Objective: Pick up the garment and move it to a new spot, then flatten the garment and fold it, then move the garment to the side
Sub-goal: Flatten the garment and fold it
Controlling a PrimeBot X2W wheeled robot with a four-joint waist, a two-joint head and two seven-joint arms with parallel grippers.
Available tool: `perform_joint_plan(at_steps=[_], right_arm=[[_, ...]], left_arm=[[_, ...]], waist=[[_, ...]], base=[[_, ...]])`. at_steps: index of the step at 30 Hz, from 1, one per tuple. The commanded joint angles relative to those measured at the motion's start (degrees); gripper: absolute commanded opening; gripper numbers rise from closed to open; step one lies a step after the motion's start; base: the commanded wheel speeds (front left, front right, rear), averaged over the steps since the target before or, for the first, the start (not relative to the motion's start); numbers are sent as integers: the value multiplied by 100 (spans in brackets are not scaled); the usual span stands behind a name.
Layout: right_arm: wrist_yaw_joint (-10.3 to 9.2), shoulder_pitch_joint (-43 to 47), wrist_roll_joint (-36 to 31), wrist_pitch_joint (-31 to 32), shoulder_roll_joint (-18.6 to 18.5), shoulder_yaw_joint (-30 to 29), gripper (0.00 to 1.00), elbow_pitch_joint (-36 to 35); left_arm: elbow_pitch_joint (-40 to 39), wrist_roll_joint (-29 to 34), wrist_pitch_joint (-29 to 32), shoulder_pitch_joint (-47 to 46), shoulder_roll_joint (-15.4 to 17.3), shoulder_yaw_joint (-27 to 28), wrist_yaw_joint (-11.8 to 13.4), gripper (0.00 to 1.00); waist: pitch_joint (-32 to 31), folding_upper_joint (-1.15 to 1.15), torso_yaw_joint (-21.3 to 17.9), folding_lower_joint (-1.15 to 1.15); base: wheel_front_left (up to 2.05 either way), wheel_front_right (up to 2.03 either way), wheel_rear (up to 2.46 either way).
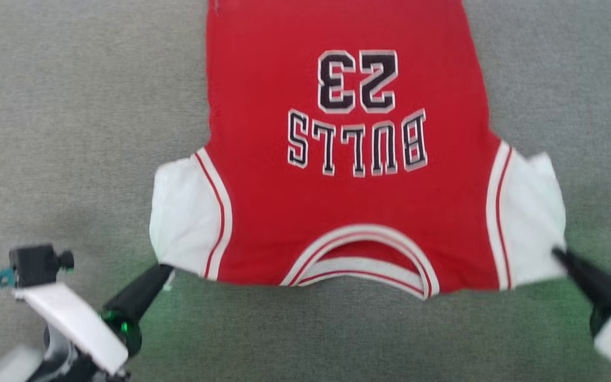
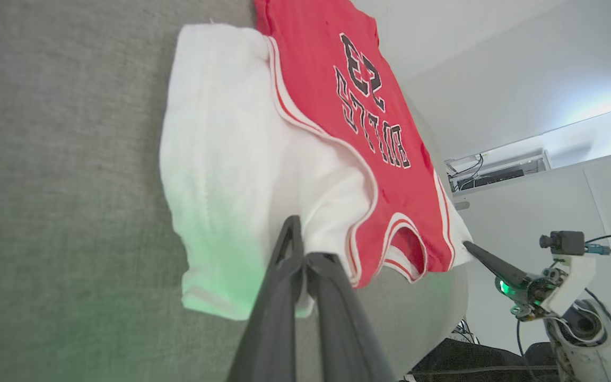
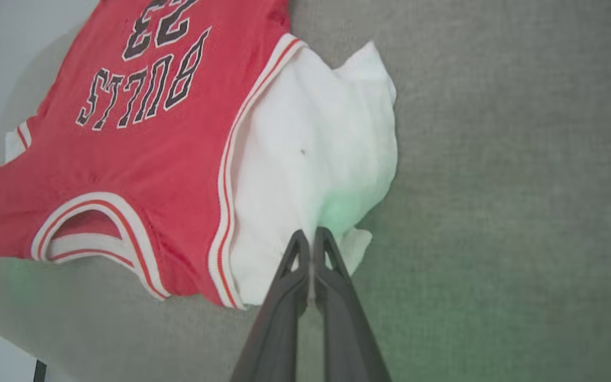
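The garment (image 1: 348, 207) lies face up on the grey table, its "BULLS 23" lettering upside down to me and its collar (image 1: 361, 260) toward me; its hem runs past the top of the head view. My left gripper (image 1: 166, 268) is shut on the near corner of the left white sleeve (image 1: 181, 217); in the left wrist view its fingers (image 2: 301, 239) pinch that sleeve (image 2: 231, 159). At the right white sleeve (image 1: 531, 223) my right gripper (image 1: 557, 253) is shut on the near edge, with the cloth (image 3: 305, 159) caught at its tips (image 3: 311, 236). The near edge looks slightly lifted.
A grey felt-like cover (image 1: 72, 106) spreads over the table on both sides of the shirt and in front of it. The left wrist view shows the table's rounded edge (image 2: 459, 297), a white wall and a shelf with cables (image 2: 496, 175) beyond.
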Motion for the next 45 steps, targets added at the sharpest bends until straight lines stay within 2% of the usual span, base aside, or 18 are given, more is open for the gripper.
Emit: perform_joint_plan(at_steps=[1,7,10,13,16,18,21,28,29,30,31,35,39,42,45], right_arm=[[0,254,-68,160,98,-104,0,-241],[0,1194,-372,674,564,-658,0,-1287],[0,1308,-494,738,709,-778,0,-1467],[0,1231,-660,847,783,-767,0,-1482],[0,1051,-714,859,893,-662,0,-1105],[0,995,-870,836,760,-565,0,-777],[0,855,-834,689,832,-342,0,-228],[-5,755,-998,232,558,107,0,678],[-8,706,-993,145,533,130,19,716],[-8,660,-1005,64,499,135,49,754],[-15,614,-1021,-1,461,147,100,787],[-16,528,-918,-161,305,9,100,577],[1,331,-846,-200,130,-580,100,-15],[0,-211,-811,213,-180,-1038,100,-602],[0,-1022,-858,584,-440,-1076,100,-713]], left_arm=[[-147,-35,-76,173,76,19,-14,0],[-845,-29,-387,897,520,91,-14,0],[-880,-3,-499,1010,541,115,-14,0],[-851,7,-526,980,416,82,-14,0],[-587,65,-431,834,243,-18,-14,0],[-315,81,-343,744,28,-129,-14,0],[56,149,-272,596,-238,-259,-14,0],[818,351,-375,468,-762,-511,-14,0],[880,397,-365,447,-795,-554,-14,0],[950,379,-388,431,-835,-573,-14,0],[1004,361,-400,421,-869,-584,-14,0],[1069,345,-431,391,-934,-623,-13,0],[1028,448,-436,312,-913,-695,-13,0],[881,540,-469,193,-901,-745,-13,0],[755,671,-500,23,-921,-792,-13,0]], waist=[[-23,0,40,0],[-33,0,113,0],[-48,0,141,0],[-97,0,149,0],[-177,0,172,0],[-215,0,215,0],[-226,0,245,0],[-189,0,285,0],[-180,0,285,0],[-172,0,288,0],[-167,0,290,0],[-167,0,307,0],[-134,0,382,0],[-8,0,462,0],[188,0,558,0]], base=[[0,0,0],[0,0,0],[0,0,0],[0,0,0],[0,0,0],[0,0,0],[0,0,0],[0,0,0],[0,0,0],[0,0,0],[0,0,0],[0,0,0],[0,0,0],[0,0,0],[0,0,0]])
